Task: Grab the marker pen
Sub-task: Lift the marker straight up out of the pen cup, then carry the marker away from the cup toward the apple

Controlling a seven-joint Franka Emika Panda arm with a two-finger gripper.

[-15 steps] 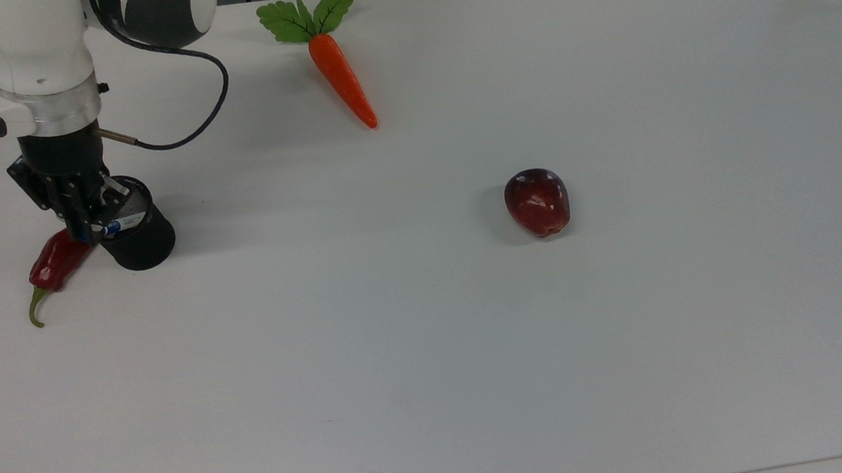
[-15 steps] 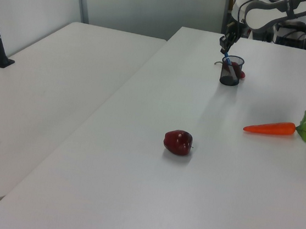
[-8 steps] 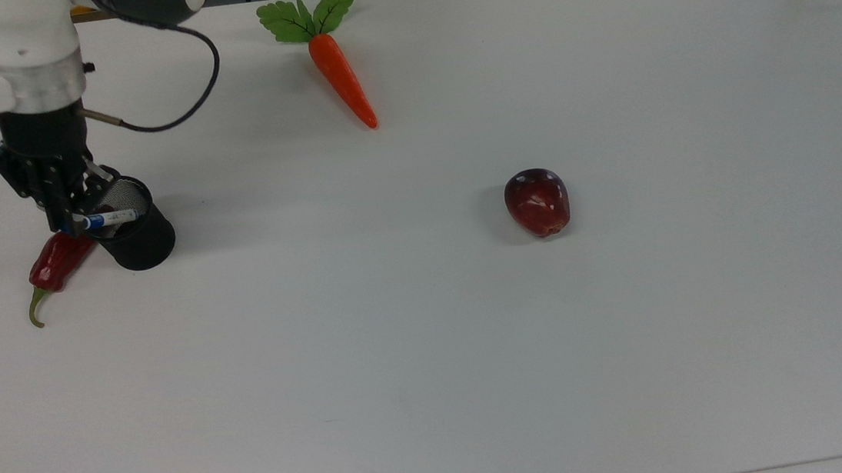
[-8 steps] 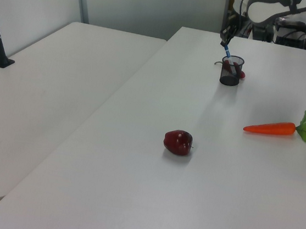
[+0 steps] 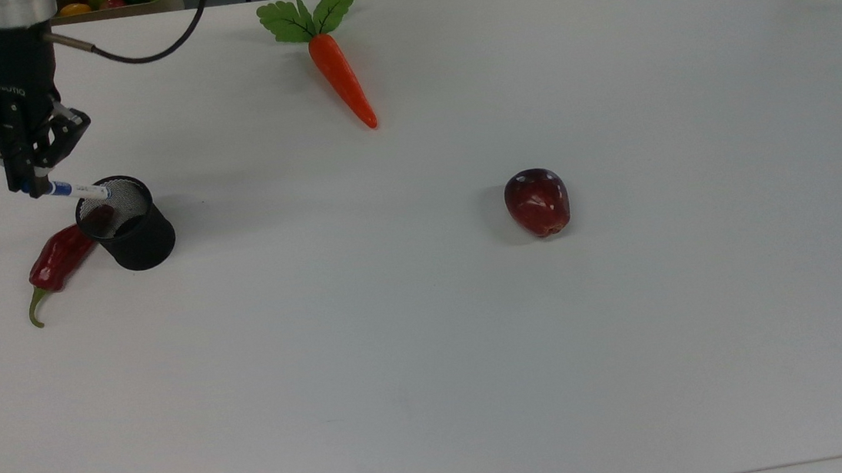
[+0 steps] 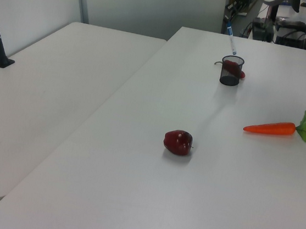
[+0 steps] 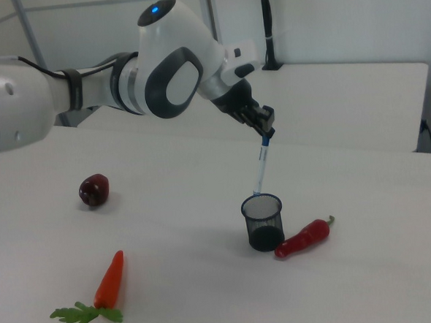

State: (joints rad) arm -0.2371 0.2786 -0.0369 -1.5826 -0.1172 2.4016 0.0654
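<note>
The slim white marker pen (image 7: 260, 167) with blue cap hangs pinched in the black two-finger gripper (image 7: 266, 134), its tip just above the black mesh cup (image 7: 263, 221) rim, clear of it.

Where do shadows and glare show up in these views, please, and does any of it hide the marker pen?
Top view: soft shadows fall to the top view's left of the apple, which carries small highlights, and right of the black cup. Right view: the marker pen, in the tool, stands clear against the pale table. Left view: the pen is thin against a cluttered background.
</note>
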